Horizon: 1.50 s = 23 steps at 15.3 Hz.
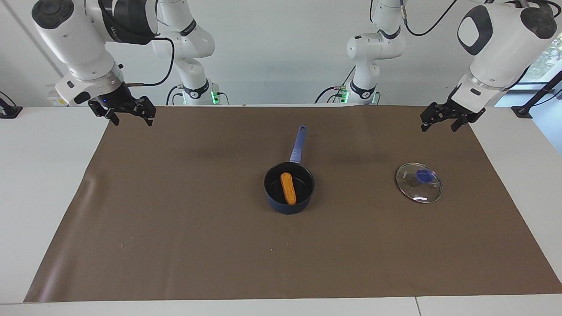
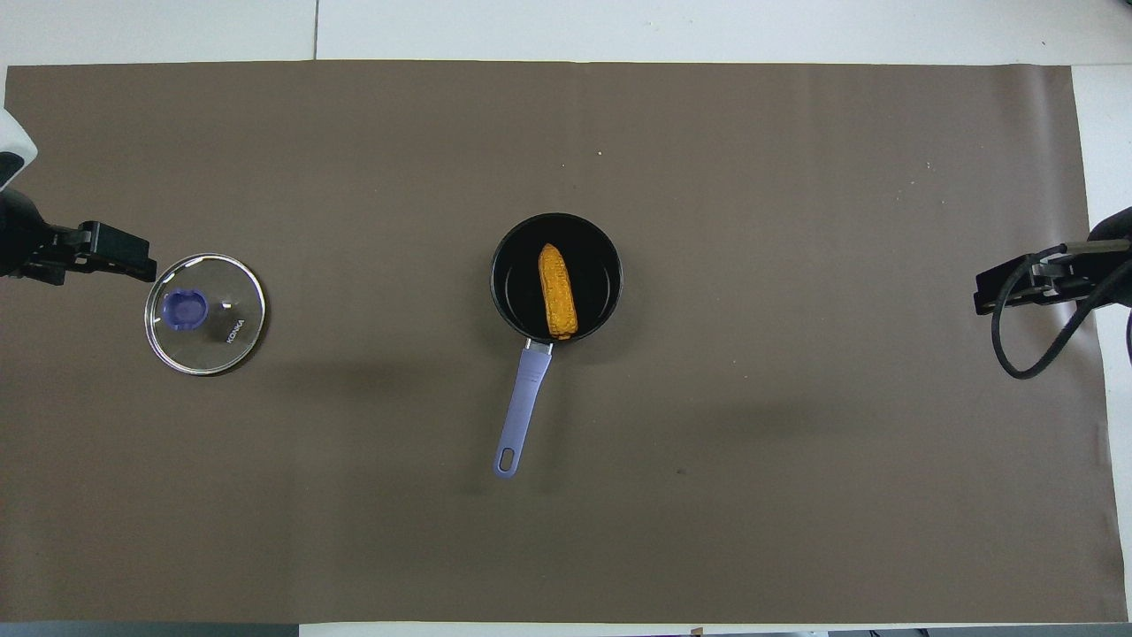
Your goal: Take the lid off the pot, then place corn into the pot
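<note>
Resting at the middle of the brown paper mat (image 1: 175, 228) that covers the white surface (image 1: 44, 175), the small dark navy-blue saucepan (image 1: 289, 188) stands upright and uncovered, its long lighter blue handle (image 1: 298, 145) pointing toward the robots; the yellow-orange bumpy-kerneled corn cob (image 1: 288, 188) lies inside the pot on its black bottom, lengthwise along the line of the handle, tapered end away from the robots; the round clear glass lid with metal rim (image 1: 419, 182) lies flat on the mat toward the left arm's end of the surface, well apart from the pot, its blue round knob (image 1: 423, 176) facing up; the left gripper (image 1: 445, 121) hangs in the air over the mat at the left arm's end, about midway between front and back, raised clear of the lid and touching nothing, its fingers (image 1: 425, 126) spread apart and empty; the right gripper (image 1: 130, 118) hangs over the mat at the right arm's end, about midway between front and back, well apart from the pot, its fingers (image 1: 115, 119) likewise spread apart and empty; in the overhead view both grippers appear only at the side margins, the left gripper (image 2: 110, 257) just beside the lid's rim as seen from above, the right gripper (image 2: 1017, 292) over the mat's end.
</note>
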Each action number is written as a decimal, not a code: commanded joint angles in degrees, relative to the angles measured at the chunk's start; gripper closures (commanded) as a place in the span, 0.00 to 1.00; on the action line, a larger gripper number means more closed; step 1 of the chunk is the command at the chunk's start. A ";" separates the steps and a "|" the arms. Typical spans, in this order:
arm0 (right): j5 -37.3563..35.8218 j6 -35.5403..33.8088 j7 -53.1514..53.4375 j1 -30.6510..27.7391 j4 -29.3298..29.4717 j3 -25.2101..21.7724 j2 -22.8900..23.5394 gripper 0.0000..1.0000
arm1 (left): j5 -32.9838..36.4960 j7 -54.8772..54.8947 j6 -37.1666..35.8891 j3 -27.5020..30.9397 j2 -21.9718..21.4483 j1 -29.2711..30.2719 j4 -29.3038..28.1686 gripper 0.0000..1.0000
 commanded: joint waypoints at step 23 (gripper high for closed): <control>0.33 -0.28 -3.13 -0.99 1.92 -1.31 0.93 0.00 | 2.09 -0.32 -2.71 0.50 -0.94 -3.30 1.79 0.00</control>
